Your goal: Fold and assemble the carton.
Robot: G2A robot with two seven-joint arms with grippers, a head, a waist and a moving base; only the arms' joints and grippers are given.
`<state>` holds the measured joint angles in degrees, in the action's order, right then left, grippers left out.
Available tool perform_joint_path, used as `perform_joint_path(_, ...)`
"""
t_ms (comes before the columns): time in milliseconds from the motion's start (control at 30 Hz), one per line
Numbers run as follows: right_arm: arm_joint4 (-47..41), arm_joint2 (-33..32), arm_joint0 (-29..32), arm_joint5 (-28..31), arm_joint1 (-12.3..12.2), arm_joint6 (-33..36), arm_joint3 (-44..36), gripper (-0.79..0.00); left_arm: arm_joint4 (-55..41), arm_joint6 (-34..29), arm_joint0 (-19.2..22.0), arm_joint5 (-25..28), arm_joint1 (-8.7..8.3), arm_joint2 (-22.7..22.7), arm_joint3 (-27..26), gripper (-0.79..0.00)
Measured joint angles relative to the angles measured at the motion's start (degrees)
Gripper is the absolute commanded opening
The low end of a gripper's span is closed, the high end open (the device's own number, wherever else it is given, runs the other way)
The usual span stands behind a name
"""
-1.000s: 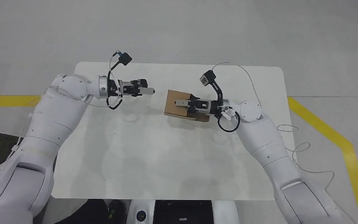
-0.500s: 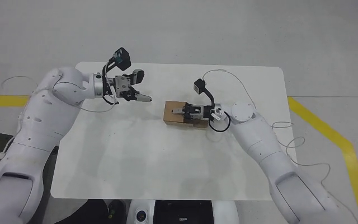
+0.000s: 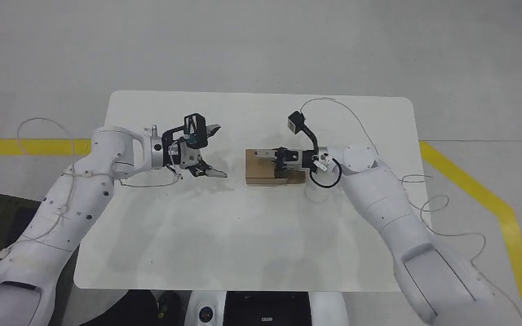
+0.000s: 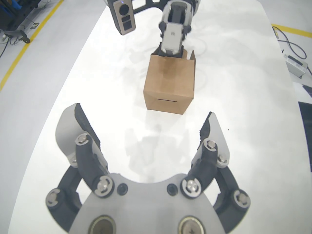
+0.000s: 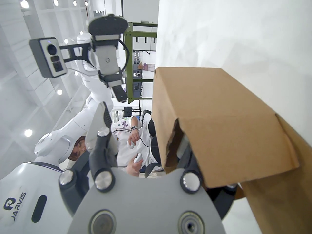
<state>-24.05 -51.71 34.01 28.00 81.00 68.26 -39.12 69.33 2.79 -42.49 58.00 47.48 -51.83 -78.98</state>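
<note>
My left gripper (image 3: 218, 151) hung with its fingers spread wide. The carton (image 3: 263, 173) sat near it at 3 o'clock, mid-table (image 3: 163, 244). My right gripper (image 3: 267, 154) met the carton from 3 o'clock, jaws apart, one finger inside the open end. With the carton unclamped, I judged a push might slide or crush it.
</note>
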Motion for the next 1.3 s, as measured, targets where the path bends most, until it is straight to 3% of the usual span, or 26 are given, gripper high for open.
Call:
perform_joint_path(233, 2.2, -4.0, 1.9, -0.3, -2.3, 0.3, -5.2, 0.0, 12.3, 14.5, 0.6, 0.0, 0.21, 3.8, 2.5, 0.0)
perform_joint_path(367, 4.7, -7.2, 4.3, -1.2, -4.1, -1.0, -10.1, 0.0, 13.2, 18.2, 1.4, 0.0, 0.85, 5.9, 4.3, 0.0)
perform_joint_path(500, 7.3, -10.5, 7.5, -3.3, -5.8, -2.0, -16.6, 0.0, 10.6, 17.6, 2.6, 0.0, 1.74, 8.2, 5.8, 0.0)
perform_joint_path(567, 8.5, -12.0, 9.6, -5.0, -6.6, -2.3, -20.4, -0.332, 8.3, 15.9, 3.1, 0.0, 2.28, 9.0, 6.5, 0.0)
perform_joint_path(700, 10.0, -13.9, 13.1, -7.8, -7.7, -2.6, -26.4, -0.785, 2.8, 12.1, 3.5, -0.4, 3.3, 9.5, 7.3, 0.0)
perform_joint_path(1133, 19.7, -21.8, 19.1, -11.4, -10.8, -6.2, -38.6, -0.785, -9.8, -0.5, 1.7, -11.2, 5.5, 9.0, 5.0, 0.0)
perform_joint_path(1300, 19.1, -21.7, 19.0, -11.3, -10.8, -6.2, -38.5, -0.785, -9.9, -2.7, 0.7, -11.2, 5.65, 8.6, 3.8, 0.0)
